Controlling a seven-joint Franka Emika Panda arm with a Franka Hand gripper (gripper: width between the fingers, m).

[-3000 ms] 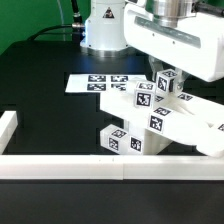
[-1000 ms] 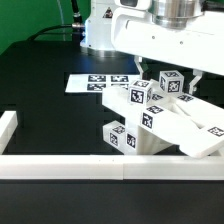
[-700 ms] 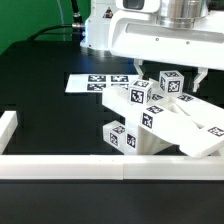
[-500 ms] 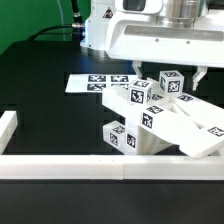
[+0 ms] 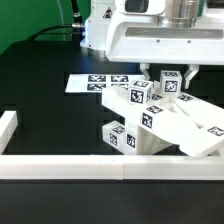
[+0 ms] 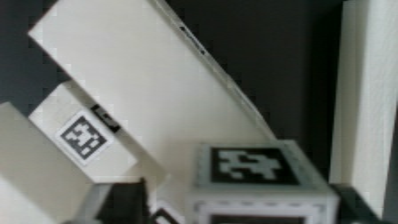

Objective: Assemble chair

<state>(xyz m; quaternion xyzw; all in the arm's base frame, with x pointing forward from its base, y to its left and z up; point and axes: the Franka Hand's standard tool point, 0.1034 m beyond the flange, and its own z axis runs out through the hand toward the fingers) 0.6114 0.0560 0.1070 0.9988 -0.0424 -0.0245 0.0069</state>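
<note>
The chair's white tagged parts (image 5: 150, 120) lie piled at the middle right of the black table in the exterior view. A flat panel (image 5: 195, 128) leans across blocky pieces (image 5: 120, 138). On top stands an upright tagged block (image 5: 171, 84). My gripper (image 5: 168, 78) hangs straight over it, one finger on each side, closing toward it. In the wrist view the same block (image 6: 249, 165) is in the space inside my gripper (image 6: 246, 205). Beyond it lie the long panel (image 6: 151, 70) and another tagged part (image 6: 80, 135).
The marker board (image 5: 90, 83) lies flat behind the pile toward the exterior view's left. A low white border rail (image 5: 90, 166) runs along the front, with a short stub (image 5: 8, 128) at the left. The arm's base (image 5: 100, 30) stands at the back.
The fingers stood wide apart on either side of the upright tagged block. They are now closing in toward its sides. The parts have shifted a little.
</note>
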